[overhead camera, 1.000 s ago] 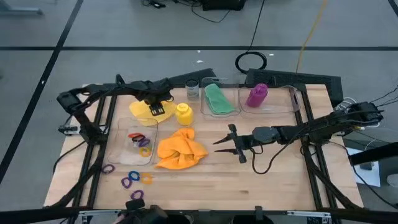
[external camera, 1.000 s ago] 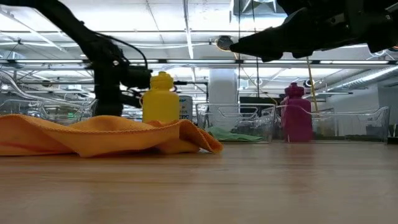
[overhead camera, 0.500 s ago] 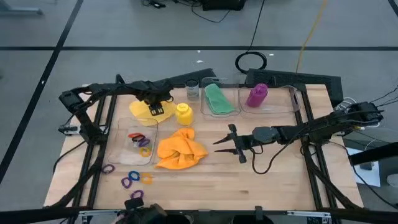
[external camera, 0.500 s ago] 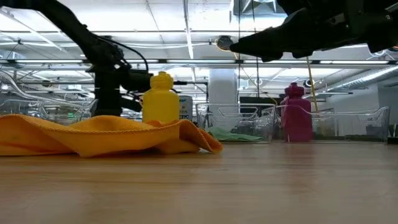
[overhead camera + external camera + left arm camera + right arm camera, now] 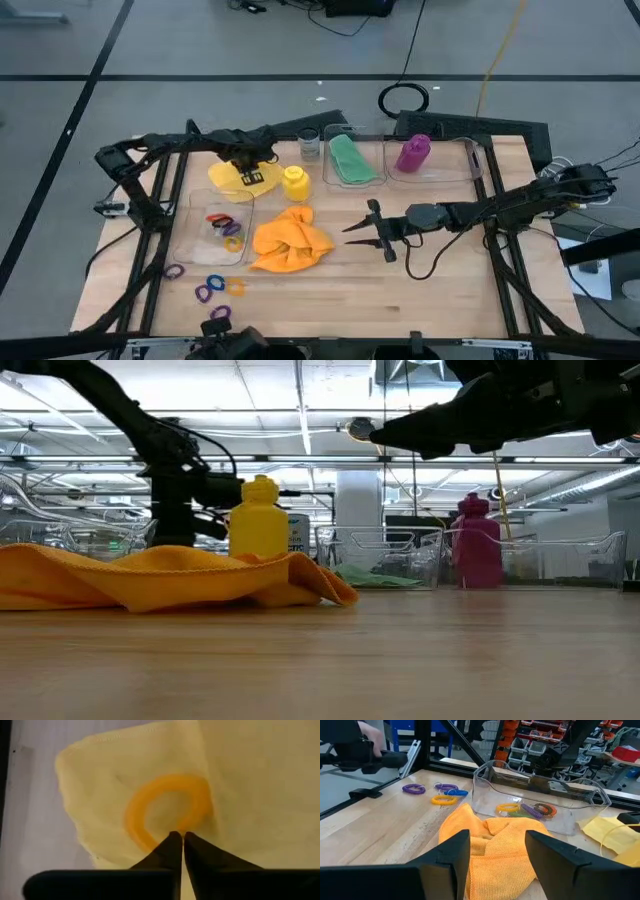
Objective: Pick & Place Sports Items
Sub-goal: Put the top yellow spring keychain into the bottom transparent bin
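Observation:
A yellow cloth [image 5: 235, 180] lies spread at the table's far left, with an orange-yellow elastic ring [image 5: 165, 810] flat on it. My left gripper [image 5: 178, 837] points down over this cloth [image 5: 247, 176] and is shut at the ring's rim. A yellow bottle [image 5: 294, 183] stands upright beside the cloth. An orange cloth [image 5: 290, 240] lies crumpled at the table's middle. My right gripper [image 5: 365, 232] hovers level to its right, open, with nothing between its fingers [image 5: 495, 855]. My left gripper comes from above, pointing down, and its two fingertips meet on the rim of the orange-yellow ring [image 5: 150, 839]. The ring lies flat on the yellow cloth [image 5: 125, 775]. Whether cloth is caught between the fingertips too, I cannot tell.
At the left stands a clear box [image 5: 200, 235] with several coloured rings, and loose rings [image 5: 210, 290] lie near the front edge. At the back, one clear box holds a green cloth [image 5: 350, 158] and another a purple bottle [image 5: 413, 153]. A small glass jar [image 5: 309, 145] stands beside them.

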Robot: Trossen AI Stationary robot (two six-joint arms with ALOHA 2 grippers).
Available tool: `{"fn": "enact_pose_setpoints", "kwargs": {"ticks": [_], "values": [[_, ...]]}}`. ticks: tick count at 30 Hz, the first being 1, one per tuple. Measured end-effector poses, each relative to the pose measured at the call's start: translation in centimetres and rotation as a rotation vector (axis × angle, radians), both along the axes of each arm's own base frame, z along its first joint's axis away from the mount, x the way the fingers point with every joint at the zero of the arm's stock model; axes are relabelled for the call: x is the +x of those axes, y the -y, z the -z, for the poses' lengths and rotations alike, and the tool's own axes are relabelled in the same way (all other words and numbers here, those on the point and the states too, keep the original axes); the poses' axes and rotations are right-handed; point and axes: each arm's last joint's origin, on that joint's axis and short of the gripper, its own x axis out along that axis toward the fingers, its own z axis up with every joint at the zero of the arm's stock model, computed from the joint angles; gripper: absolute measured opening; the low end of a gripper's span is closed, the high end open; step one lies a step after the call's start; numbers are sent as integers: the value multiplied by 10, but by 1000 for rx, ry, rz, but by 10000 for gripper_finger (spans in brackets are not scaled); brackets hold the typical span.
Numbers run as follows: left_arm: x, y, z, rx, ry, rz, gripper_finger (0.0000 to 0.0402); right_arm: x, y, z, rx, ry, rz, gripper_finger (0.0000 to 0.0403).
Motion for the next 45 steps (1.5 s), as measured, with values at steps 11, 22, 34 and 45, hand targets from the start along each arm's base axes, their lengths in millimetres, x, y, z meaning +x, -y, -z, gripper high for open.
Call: {"fn": "enact_pose_setpoints", "kwargs": {"ticks": [11,22,34,45], "values": [[4,-4,-16,40,17,0,1,0,0,0,0,0,0,134],[-16,16,-71,79,73,-21,1,0,0,0,0,-1,0,134],[-61,107,-157,36,355,-26,0,0,0,0,-21,4,-2,134],[-67,190,-140,-114,301,-37,0,0,0,0,-53,10,-6,134]]}}
